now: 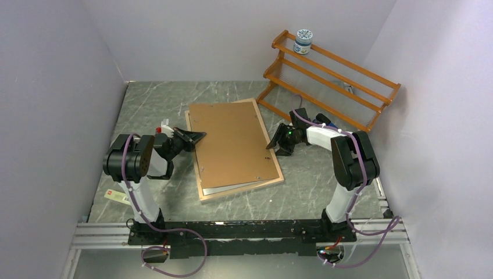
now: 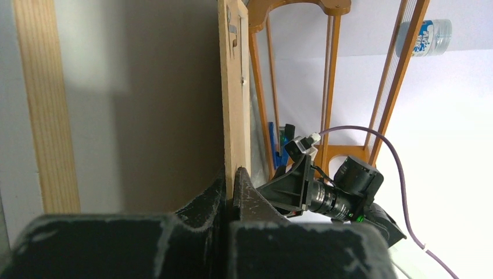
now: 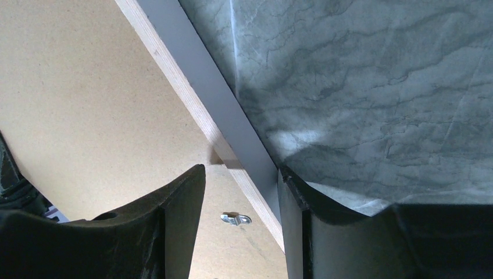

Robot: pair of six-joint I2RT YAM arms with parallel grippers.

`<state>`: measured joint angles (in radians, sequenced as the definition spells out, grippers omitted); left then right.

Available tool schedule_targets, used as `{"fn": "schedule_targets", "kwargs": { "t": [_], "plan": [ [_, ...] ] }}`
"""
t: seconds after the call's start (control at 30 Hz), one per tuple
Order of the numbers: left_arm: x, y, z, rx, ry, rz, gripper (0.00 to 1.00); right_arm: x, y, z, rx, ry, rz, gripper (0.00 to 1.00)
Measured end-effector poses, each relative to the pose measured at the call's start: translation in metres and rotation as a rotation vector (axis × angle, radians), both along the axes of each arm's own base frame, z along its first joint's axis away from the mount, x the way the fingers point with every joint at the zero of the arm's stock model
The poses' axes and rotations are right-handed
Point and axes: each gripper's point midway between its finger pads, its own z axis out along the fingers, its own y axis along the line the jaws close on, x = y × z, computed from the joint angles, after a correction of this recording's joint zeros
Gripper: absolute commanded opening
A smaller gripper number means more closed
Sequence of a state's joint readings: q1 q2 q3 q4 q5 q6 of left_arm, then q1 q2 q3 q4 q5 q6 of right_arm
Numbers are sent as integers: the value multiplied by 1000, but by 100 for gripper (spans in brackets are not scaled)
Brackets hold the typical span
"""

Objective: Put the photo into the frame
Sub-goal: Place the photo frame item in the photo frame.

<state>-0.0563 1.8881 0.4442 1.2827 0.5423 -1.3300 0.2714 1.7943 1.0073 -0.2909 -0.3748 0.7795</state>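
Observation:
The frame (image 1: 278,174) lies back-up in the middle of the table, its light wood rim showing. The brown backing panel (image 1: 232,139) lies skewed on top of it. A white strip (image 1: 232,188) shows under the panel's near edge; I cannot tell whether it is the photo's back. The photo's printed side is hidden. My left gripper (image 1: 195,136) is shut on the panel's left edge (image 2: 235,116) and holds it raised over a shaded white surface (image 2: 99,87) inside the wood rim (image 2: 43,104). My right gripper (image 1: 273,145) is open, and its fingers straddle the frame's right rim (image 3: 232,133).
The orange wooden rack (image 1: 331,70) stands at the back right with a white and blue jar (image 1: 303,40) on its top shelf. A red and white packet (image 1: 119,196) lies by the left arm's base. A metal turn clip (image 3: 235,219) sits on the panel between my right fingers.

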Motion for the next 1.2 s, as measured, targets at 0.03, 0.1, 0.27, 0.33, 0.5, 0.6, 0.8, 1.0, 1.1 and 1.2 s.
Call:
{"fn": "schedule_targets", "kwargs": {
  "t": [0.03,0.1,0.27,0.33,0.5,0.6,0.8,1.0,1.1,1.2],
  "plan": [
    [0,0,1,6,-8,-2,2,0,0,0,0,0,0,53],
    [0,0,3,13,-21,-5,2,0,0,0,-1,0,-1,52],
    [0,-1,8,28,-45,-11,3,0,0,0,-3,0,-1,52],
    [0,-1,10,31,-51,-12,2,0,-1,-1,-3,0,-1,52],
    [0,1,21,49,-82,-10,3,0,-1,-1,-8,-1,-4,52],
    [-1,5,27,70,-98,-9,3,1,-2,-1,-15,-5,-7,53],
    [3,8,21,85,-64,-19,2,1,-3,-1,-21,-11,-10,53],
    [9,1,24,85,-58,-41,2,1,-3,-1,-19,-13,-10,54],
    [12,0,17,75,-38,-33,2,1,-3,-1,-17,-13,-8,55],
    [20,1,7,48,-5,-11,4,1,-2,0,-15,-15,-5,55]
  ]
}}
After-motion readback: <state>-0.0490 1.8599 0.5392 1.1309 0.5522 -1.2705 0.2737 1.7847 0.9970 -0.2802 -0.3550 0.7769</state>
